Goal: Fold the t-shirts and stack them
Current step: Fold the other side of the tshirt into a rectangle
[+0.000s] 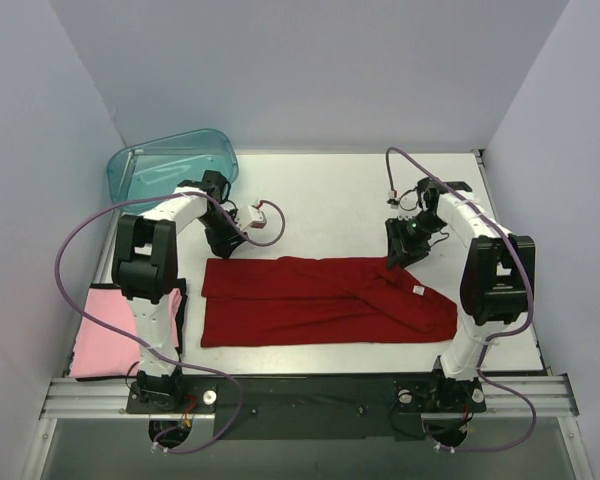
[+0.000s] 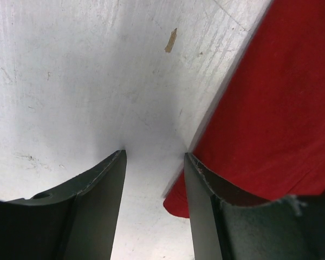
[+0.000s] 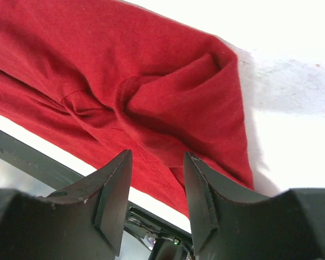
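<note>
The dark red t-shirt (image 1: 320, 300) lies folded into a long band across the middle of the table, its small white neck label (image 1: 417, 290) near the right end. The pale pink t-shirt (image 1: 105, 345) lies flat at the near left, partly behind the left arm. My left gripper (image 1: 225, 245) is open and empty just beyond the red shirt's far left corner. In the left wrist view (image 2: 154, 157) bare table shows between the jaws and the red cloth (image 2: 271, 108) lies to the right. My right gripper (image 1: 400, 250) is open and empty over the shirt's far right edge, above bunched red cloth (image 3: 151, 97).
A translucent teal plastic tub (image 1: 170, 165) stands at the back left, behind the left arm. A small white connector on the left arm's cable (image 1: 260, 215) hangs just beyond the shirt. White walls close in the table (image 1: 330, 200) on three sides.
</note>
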Robot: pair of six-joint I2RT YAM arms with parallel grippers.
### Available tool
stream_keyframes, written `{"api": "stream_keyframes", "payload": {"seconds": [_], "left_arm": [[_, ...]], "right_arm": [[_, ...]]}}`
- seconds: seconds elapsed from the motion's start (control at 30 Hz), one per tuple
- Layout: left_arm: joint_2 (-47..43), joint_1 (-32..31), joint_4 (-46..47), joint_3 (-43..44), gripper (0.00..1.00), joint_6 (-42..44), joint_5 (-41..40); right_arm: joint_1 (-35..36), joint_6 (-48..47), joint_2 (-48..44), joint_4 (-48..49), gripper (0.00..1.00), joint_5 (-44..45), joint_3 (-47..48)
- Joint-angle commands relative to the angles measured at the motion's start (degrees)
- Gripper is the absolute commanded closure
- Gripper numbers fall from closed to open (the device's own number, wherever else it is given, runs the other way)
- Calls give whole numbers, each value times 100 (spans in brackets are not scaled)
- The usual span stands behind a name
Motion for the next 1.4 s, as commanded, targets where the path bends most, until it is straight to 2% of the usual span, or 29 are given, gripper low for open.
{"api": "stream_keyframes", "payload": {"seconds": [0.0, 0.27, 0.33, 0.4, 0.43, 0.47, 0.5, 0.53, 0.67, 0.73, 0.83, 0.93, 0.97, 1.0, 1.03, 1.07, 1.13, 1.37], "left_arm": [[50, 52, -263, -89, 43, 130, 154], [15, 78, -544, -89, 43, 341, 277], [-37, 70, -588, -124, 44, 394, 321], [-64, 78, -649, -133, 46, 394, 374], [-73, 79, -684, -151, 49, 403, 418], [-73, 79, -720, -151, 51, 385, 427], [-73, 79, -737, -159, 58, 377, 444], [-73, 70, -746, -168, 62, 359, 453], [-64, 79, -711, -177, 91, 104, 365], [-116, 87, -703, -195, 100, 51, 383], [-213, 87, -580, -238, 100, -124, 400], [-292, 87, -492, -221, 100, -221, 400], [-301, 87, -483, -204, 100, -230, 409], [-310, 79, -483, -195, 100, -239, 418], [-319, 87, -474, -186, 100, -256, 427], [-327, 87, -483, -186, 100, -256, 444], [-319, 87, -483, -177, 100, -247, 444], [-336, 61, -491, -186, 100, -186, 453]], "right_arm": [[119, -158, 71, -324, 61, -392, 8], [348, -290, 475, -315, 59, -33, 44], [374, -273, 537, -324, 64, 65, 87], [374, -246, 546, -307, 78, 179, 96], [357, -220, 503, -315, 91, 310, 105], [348, -220, 476, -307, 96, 364, 88], [287, -202, 398, -298, 100, 425, 79], [252, -185, 371, -289, 100, 426, 70], [41, -141, 186, -280, 100, 425, 44], [-39, -106, 107, -236, 100, 758, 9], [-293, 26, 72, -157, 100, 1207, 26], [-487, 70, 63, -148, 100, 972, 140], [-444, 9, -50, -105, 99, 744, 140], [-374, -35, -112, -70, 77, 629, 71], [-216, -166, -287, 18, 64, 393, 0], [-15, -219, -384, 80, 44, 295, -131], [267, -403, -543, 212, 33, 233, -334], [822, -563, -193, 186, 32, 232, -229]]}}
